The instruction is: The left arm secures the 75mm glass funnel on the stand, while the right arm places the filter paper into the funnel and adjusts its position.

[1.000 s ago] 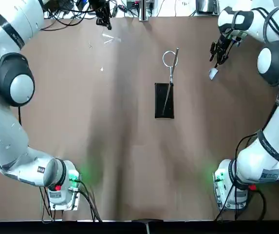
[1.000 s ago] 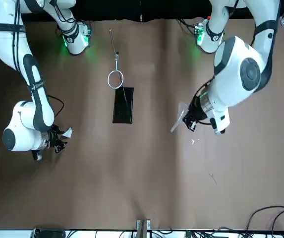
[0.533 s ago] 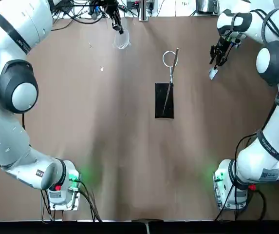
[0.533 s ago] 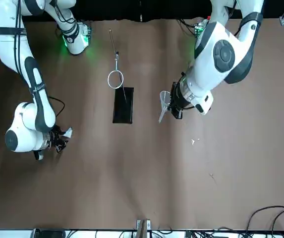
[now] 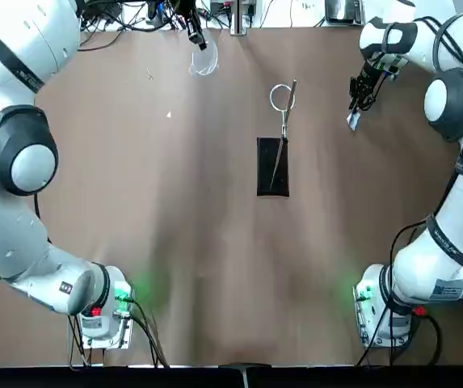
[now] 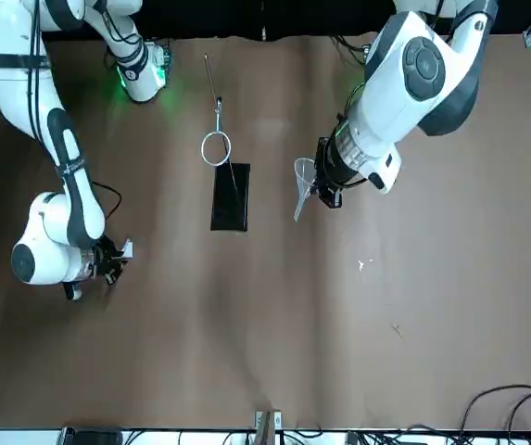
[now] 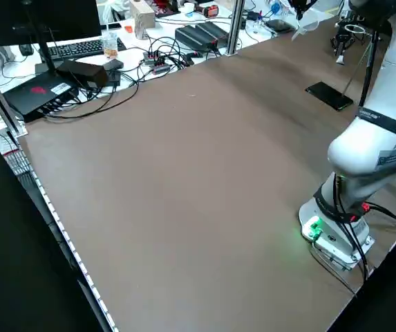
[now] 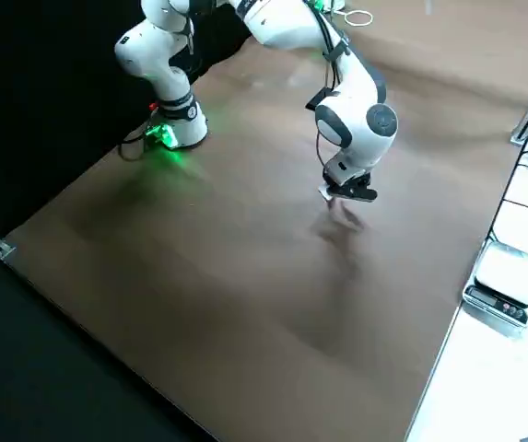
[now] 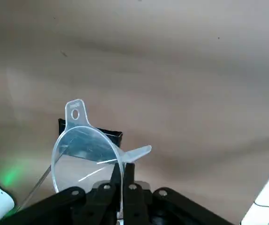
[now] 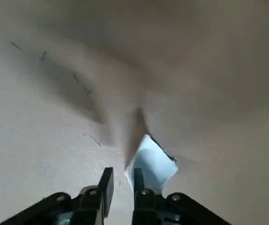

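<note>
Well, over the table (image 5: 223, 275) left claw (image 9: 123, 166) pinches funnel (image 9: 85, 152) (right claw (image 10: 123, 169), parted, touches paper (image 10: 155, 161)).

1. Soft shadows streak the brown table (image 10: 209, 84) beyond the right gripper (image 10: 122, 187) (two darker prongs converge there).
2. Pale glints line the funnel (image 9: 89, 159) at the left gripper's (image 9: 122, 187) fingertips.
3. Green light glows behind both grippers, near the arm bases.

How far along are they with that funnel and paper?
Nothing looks finished: the metal ring of the black-based stand holds no funnel.

In hand: the left gripper, beyond the stand from the robot's base, pinches the clear funnel; the right gripper, off to the right, has folded white paper at one finger.

Left: seat funnel, insert paper, adjust.
</note>
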Available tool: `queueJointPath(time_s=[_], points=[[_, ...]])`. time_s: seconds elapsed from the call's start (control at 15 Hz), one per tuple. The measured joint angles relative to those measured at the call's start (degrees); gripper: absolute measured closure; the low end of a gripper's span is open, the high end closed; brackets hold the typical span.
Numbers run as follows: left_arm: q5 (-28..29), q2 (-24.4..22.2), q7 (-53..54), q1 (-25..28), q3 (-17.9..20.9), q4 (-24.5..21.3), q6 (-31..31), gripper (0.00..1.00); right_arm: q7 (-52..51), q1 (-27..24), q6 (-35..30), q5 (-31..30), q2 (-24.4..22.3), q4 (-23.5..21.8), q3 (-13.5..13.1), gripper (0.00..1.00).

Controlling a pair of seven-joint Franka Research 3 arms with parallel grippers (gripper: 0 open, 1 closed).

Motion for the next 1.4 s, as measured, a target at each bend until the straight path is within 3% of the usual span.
queueJointPath(time_s=[0.13, 0.2, 0.4, 0.67, 0.73, 1.07, 1.33, 1.4], points=[[0.0, -0.1, 0.0, 0.0, 0.0, 0.6, 0.0, 0.97, 0.5, 0.0, 0.0, 0.0, 0.0, 0.0, 0.0, 0.77], [0.0, -0.1, 0.0, 0.1, 0.0, 0.8, 0.0, 0.97, 0.7, 0.0, 0.0, 0.0, 0.0, 0.0, 0.0, 0.85], [0.0, -0.4, 3.7, 0.2, 0.0, 1.2, 0.0, 0.97, 1.2, 0.0, 0.0, 0.0, 0.0, 0.0, 0.0, 0.88], [-1.3, -1.0, 19.8, 0.8, -1.0, 1.2, 0.0, 0.97, 1.5, 0.0, -0.1, 0.0, 0.0, 0.0, 0.0, 0.93], [-2.5, -1.0, 24.7, 1.0, -1.2, 1.2, 0.0, 0.97, 2.0, 0.0, -0.1, 0.0, 0.0, 0.0, 0.0, 0.99], [-7.0, -1.0, 46.0, 2.6, -1.2, 1.3, 0.0, 0.97, 2.7, 2.3, -0.3, 0.0, -0.2, 0.8, 0.1, 0.99], [-8.5, -1.0, 58.6, 2.6, -1.3, 1.3, 0.0, 0.97, 2.9, 4.1, -5.2, -0.2, -2.1, 3.5, 0.1, 0.99], [-9.1, -1.0, 63.4, 2.6, -1.3, 1.3, 0.0, 0.97, 2.9, 4.2, -9.3, -0.2, -3.8, 5.5, 0.1, 0.99]])
